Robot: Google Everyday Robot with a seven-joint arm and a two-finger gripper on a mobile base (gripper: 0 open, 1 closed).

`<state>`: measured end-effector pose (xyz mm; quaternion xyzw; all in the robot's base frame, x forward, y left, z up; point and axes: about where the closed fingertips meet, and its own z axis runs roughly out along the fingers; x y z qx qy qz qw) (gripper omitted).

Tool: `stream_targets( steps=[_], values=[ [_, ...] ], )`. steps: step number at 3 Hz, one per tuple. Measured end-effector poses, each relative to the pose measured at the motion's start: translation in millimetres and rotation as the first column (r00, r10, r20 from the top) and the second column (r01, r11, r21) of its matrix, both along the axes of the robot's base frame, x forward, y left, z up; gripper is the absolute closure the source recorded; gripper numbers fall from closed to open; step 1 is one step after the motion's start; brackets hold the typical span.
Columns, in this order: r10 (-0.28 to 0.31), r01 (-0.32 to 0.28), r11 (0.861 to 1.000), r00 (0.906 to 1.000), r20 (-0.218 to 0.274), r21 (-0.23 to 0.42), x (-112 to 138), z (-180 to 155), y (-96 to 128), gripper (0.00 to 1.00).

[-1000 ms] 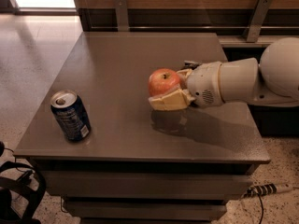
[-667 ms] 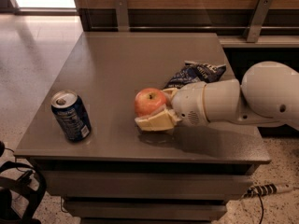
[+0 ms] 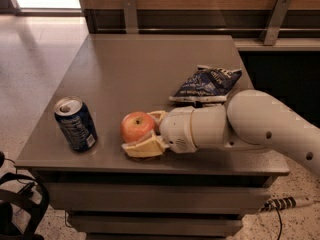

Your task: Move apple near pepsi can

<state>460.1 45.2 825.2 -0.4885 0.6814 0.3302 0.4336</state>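
The red-orange apple is held between the fingers of my gripper, low over the grey table near its front edge. One cream finger lies under the apple in front, the other shows behind it. The dark blue pepsi can with a silver top stands upright at the front left, a short gap to the left of the apple. My white arm reaches in from the right.
A dark blue and white snack bag lies on the table behind my arm, right of centre. The table's front edge runs just below the apple and can. A wooden wall with metal brackets stands behind the table.
My gripper has carried the apple leftward and toward the front of the table, closer to the can and lower. The snack bag, hidden before, now shows.
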Motion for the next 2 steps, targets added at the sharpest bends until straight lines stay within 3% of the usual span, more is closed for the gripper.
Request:
stream_targets(
  steps=[1, 2],
  values=[
    [0.046, -0.046, 0.999, 0.9988, 0.018, 0.004, -1.7, -5.4, 20.2, 0.99],
    [0.048, -0.048, 0.999, 0.9987, 0.018, 0.003, -2.9, -4.8, 21.3, 0.69]
  ],
)
